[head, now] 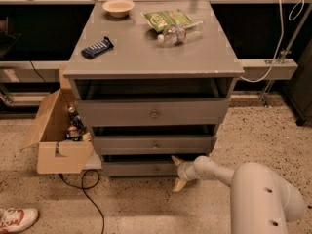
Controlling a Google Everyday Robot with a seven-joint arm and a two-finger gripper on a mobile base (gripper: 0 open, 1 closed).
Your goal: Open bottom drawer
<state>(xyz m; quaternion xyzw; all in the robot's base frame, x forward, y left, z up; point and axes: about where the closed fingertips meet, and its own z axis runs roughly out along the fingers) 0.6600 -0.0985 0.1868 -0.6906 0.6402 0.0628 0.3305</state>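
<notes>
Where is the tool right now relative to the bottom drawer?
Camera view: the tool is near the floor at the bottom drawer front, just picture-right of its knob, fingers spread open.
</notes>
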